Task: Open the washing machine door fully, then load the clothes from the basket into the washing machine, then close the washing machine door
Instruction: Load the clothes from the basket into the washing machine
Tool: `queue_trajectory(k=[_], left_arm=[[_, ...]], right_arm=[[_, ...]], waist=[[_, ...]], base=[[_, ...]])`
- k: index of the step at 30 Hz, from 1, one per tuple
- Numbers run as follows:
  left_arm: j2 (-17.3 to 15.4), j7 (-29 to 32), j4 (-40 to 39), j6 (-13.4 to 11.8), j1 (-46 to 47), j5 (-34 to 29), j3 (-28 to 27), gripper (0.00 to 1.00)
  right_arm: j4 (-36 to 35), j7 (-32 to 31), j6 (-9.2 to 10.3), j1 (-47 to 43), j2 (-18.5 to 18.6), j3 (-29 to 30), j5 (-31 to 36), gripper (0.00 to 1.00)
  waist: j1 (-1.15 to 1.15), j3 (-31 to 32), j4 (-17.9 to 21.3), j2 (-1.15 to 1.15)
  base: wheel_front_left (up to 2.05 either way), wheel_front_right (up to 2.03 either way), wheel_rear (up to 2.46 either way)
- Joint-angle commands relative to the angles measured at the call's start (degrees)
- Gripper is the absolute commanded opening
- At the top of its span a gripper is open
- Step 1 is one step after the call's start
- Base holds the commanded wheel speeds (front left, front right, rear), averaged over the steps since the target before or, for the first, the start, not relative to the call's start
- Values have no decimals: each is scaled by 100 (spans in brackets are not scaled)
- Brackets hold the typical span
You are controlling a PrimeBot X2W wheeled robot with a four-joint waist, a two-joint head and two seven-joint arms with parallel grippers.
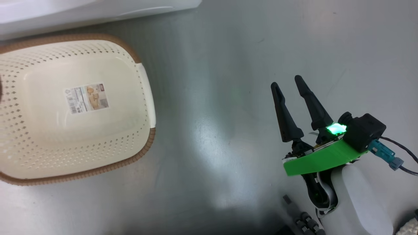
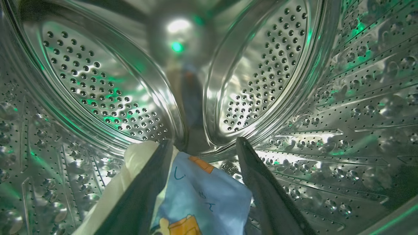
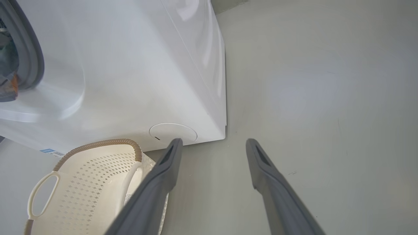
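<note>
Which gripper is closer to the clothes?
The left gripper. Open, it straddles the clothes inside the drum; the right gripper hangs above the floor outside the washing machine, right of the basket.

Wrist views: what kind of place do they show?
Probably a laundry area: a white front-loading washing machine with a perforated steel drum, and a cream perforated plastic basket on a grey floor.

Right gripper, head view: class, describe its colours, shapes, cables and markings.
The right gripper has two long, tapering black fingers on a bright green plate. Behind sits a black block with a glowing green light; a teal connector and a dark cable sit beside it. The forearm is smooth white.
</note>
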State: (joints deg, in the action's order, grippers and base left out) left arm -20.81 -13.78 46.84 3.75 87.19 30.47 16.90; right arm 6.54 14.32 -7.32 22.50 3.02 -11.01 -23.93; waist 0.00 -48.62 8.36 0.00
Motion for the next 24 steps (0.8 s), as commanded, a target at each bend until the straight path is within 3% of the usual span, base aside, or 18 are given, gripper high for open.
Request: queue_trajectory(k=[1,15,24], left_arm=[[-184,-46,-256,-89,-220,36,-60,100],[111,-113,-1584,-486,-1519,51,-131,100],[108,-120,-2535,-716,-2425,-18,-250,100]], right_arm=[[-96,68,-17,-268,-14,-100,71,100],[-76,68,-17,-370,-14,-22,151,100],[-77,68,-17,-431,-14,8,157,100]], waist=[[0,94,-84,0],[0,281,-215,0],[0,402,-260,0]], base=[[0,0,0],[0,0,0],[0,0,0]])
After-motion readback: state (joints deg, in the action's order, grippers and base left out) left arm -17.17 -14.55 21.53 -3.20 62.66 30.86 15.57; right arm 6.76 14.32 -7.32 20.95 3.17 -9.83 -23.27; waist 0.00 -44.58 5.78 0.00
